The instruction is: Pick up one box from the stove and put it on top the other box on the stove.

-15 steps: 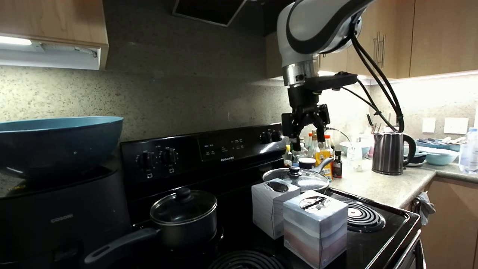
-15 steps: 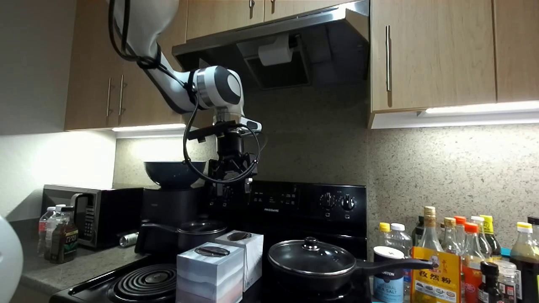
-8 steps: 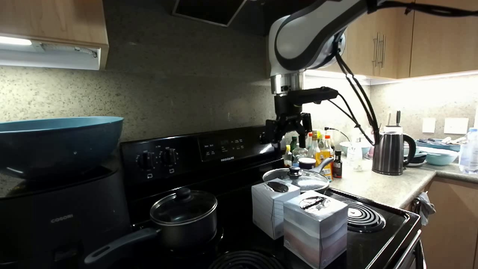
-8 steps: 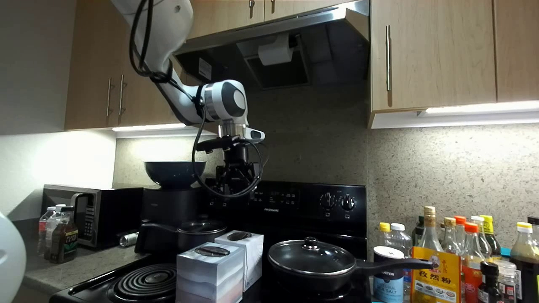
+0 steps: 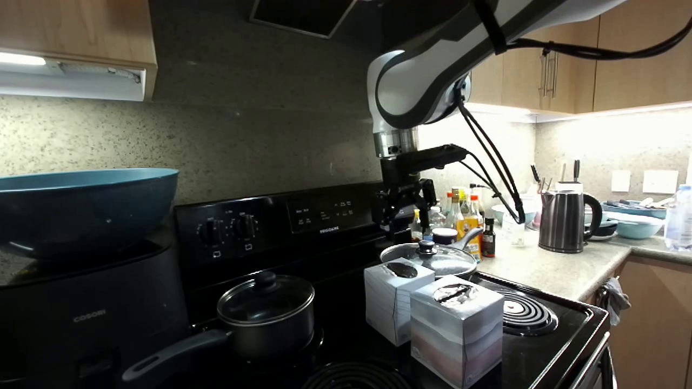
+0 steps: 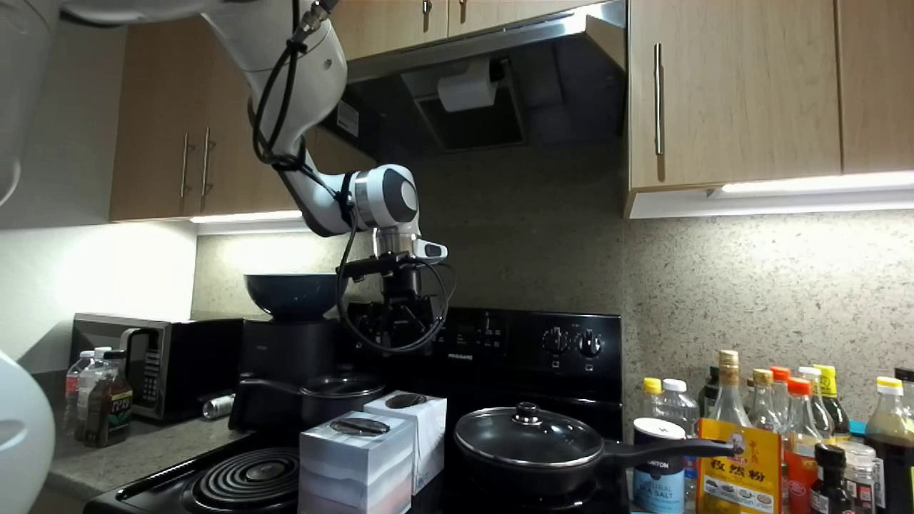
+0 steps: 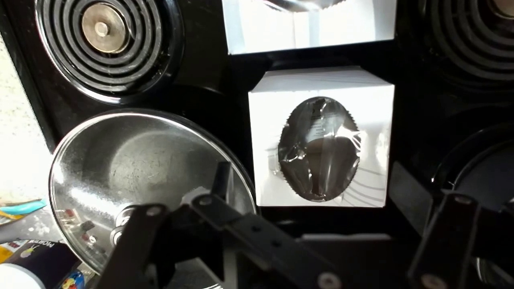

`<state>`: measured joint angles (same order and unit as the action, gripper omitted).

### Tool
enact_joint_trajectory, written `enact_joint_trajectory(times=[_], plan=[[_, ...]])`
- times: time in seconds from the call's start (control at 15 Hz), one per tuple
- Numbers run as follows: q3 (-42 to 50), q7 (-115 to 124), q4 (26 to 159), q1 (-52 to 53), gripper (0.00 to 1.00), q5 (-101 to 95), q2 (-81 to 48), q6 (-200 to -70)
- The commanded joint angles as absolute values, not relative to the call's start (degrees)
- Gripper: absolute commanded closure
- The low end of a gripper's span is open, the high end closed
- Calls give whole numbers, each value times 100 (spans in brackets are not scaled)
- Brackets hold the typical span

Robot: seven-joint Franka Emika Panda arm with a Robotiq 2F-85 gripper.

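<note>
Two tissue boxes stand upright side by side on the black stove. The white box with thin lines (image 5: 381,305) is nearer the back panel; its top with an oval opening shows in the wrist view (image 7: 265,116). The box with grey and pink wave bands (image 5: 438,335) stands at the front and is cut off at the top of the wrist view (image 7: 265,38). Both boxes (image 6: 430,435) also show in the other-angle exterior view. My gripper (image 5: 405,224) is open and empty above the white box. In the wrist view its fingers (image 7: 315,186) appear on either side of that box's rear part.
A lidded pan (image 6: 528,457) stands close beside the white box. A lidded pot (image 5: 265,319) sits on the opposite side. Bottles (image 5: 459,213) and a kettle (image 5: 562,221) stand on the counter. The range hood (image 6: 464,78) hangs above. A bare coil burner (image 6: 250,475) is beside the front box.
The arm and open gripper have moved down and, in an exterior view, to the left, coming over the white box. Both boxes have stayed in place.
</note>
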<state>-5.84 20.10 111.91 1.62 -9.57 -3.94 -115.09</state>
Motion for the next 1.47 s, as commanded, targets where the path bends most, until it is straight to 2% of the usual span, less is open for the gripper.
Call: enact_joint_trajectory(times=[0.0, 0.47, 1.33, 1.4], plan=[[-478, 1883, 11113, 270, 0, -868, -502, -11570], [-516, 942, 10598, 312, 0, -431, -1202, -11492], [-401, 1045, 10208, 557, 0, -422, -1807, -10998], [-379, 1040, 10200, 539, 12, -384, -1819, -10987]])
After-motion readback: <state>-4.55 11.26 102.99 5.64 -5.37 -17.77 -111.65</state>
